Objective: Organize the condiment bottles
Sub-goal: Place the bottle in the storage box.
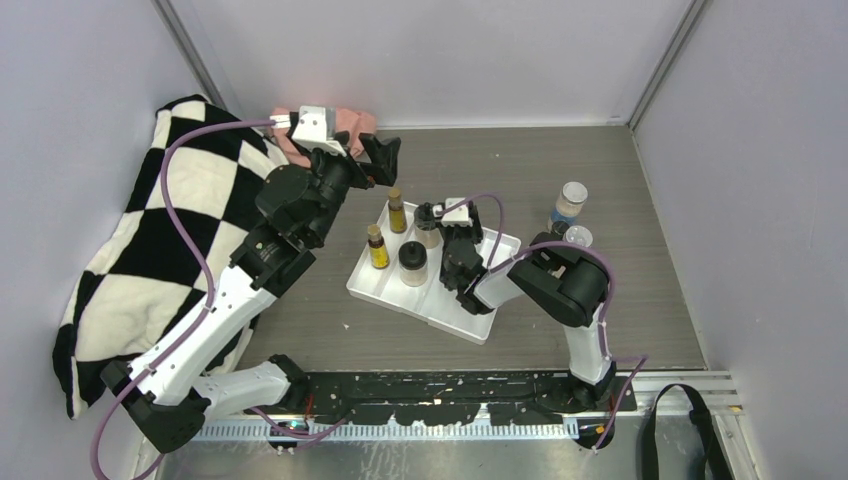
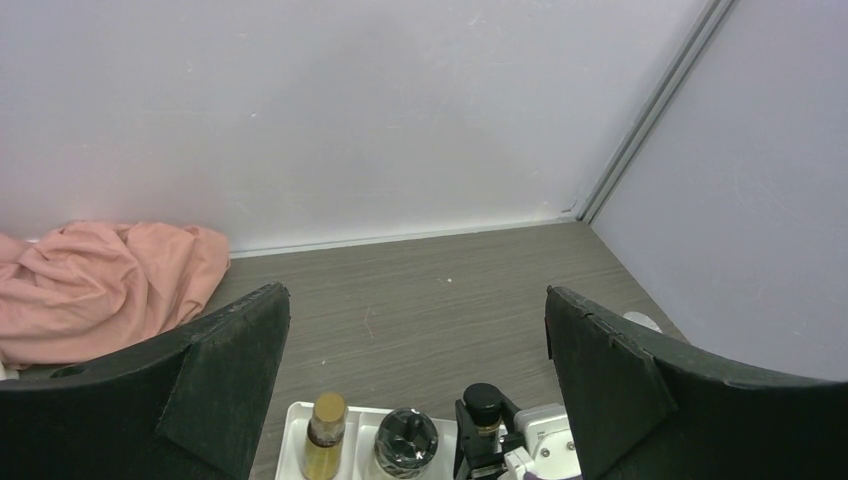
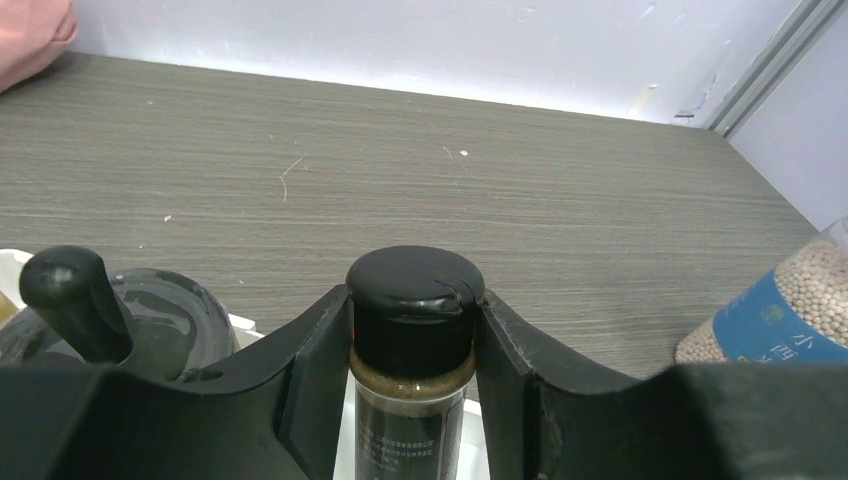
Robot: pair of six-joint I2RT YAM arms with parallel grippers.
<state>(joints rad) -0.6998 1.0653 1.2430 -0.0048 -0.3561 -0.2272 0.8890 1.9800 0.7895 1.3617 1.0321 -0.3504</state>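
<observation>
1. Your open room is the bare table (image 1: 560, 150) from 12 to 1 o'clock of the white tray (image 1: 420, 298). It runs up to the back wall and the right wall.
2. At 9 o'clock a checkered cloth (image 1: 160, 250) covers the table's left side. A pink cloth (image 2: 100, 285) lies at 11 o'clock against the back wall.
3. Your right gripper (image 3: 415, 320) is closed partway on a black-capped bottle (image 3: 415, 285), one finger pressed to each side of the cap, over the tray's far side. You cannot tell whether the bottle rests on the tray.
4. That bottle stands upright, long axis vertical, cap up.
5. Your left gripper (image 2: 415, 300) is spread fully wide and holds nothing. It hangs at 11 o'clock of the tray.
6. Two yellow bottles (image 1: 397, 212) (image 1: 377, 247) and a black-lidded jar (image 1: 413, 262) stand upright on the tray's left half.
7. Two shakers (image 1: 572, 202) (image 1: 578, 237) stand upright on the table at 2 o'clock, just beside each other, near the right wall.
</observation>
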